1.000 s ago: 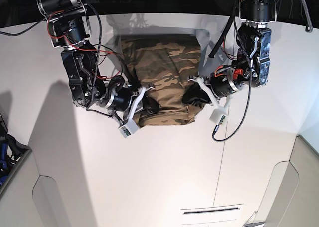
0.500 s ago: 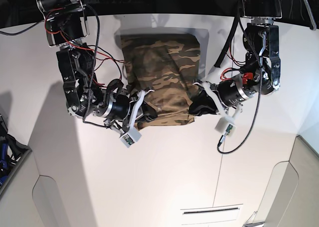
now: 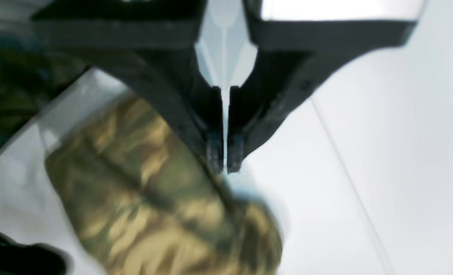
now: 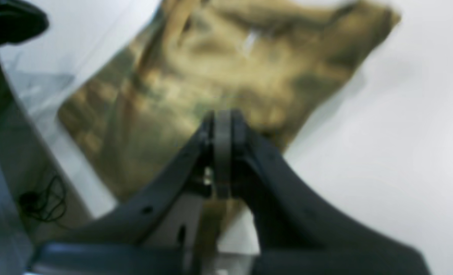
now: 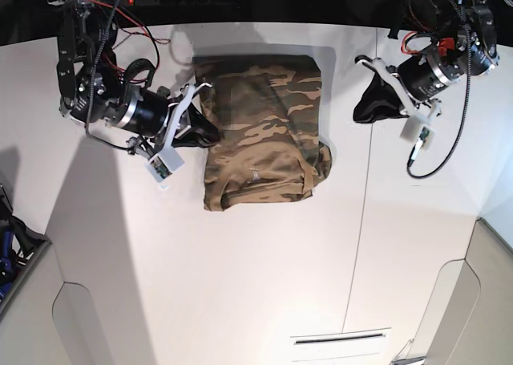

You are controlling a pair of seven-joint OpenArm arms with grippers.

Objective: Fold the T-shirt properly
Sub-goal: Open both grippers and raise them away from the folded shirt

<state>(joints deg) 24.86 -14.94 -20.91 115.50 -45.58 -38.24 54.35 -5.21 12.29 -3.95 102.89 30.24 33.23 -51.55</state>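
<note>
The camouflage T-shirt (image 5: 260, 132) lies folded in a rough rectangle on the white table (image 5: 240, 285), its near edge a little bunched. It also shows blurred in the left wrist view (image 3: 154, 206) and in the right wrist view (image 4: 211, 76). My right gripper (image 5: 202, 131), on the left of the base view, is shut and empty at the shirt's left edge; its closed fingertips (image 4: 222, 126) hover over the cloth. My left gripper (image 5: 370, 104) is shut and empty, apart from the shirt to its right; its fingertips (image 3: 224, 162) are pressed together above the table.
A thin seam (image 5: 357, 245) runs down the table on the right. Grey panels sit at the near left (image 5: 32, 317) and near right (image 5: 481, 301) corners. A slot (image 5: 341, 339) lies at the near edge. Dark gear (image 5: 8, 245) sits at the left edge.
Both grippers have left the shirt's near edge and drawn back outward and away, left arm to the right, right arm to the left. The shirt now lies free and folded.
</note>
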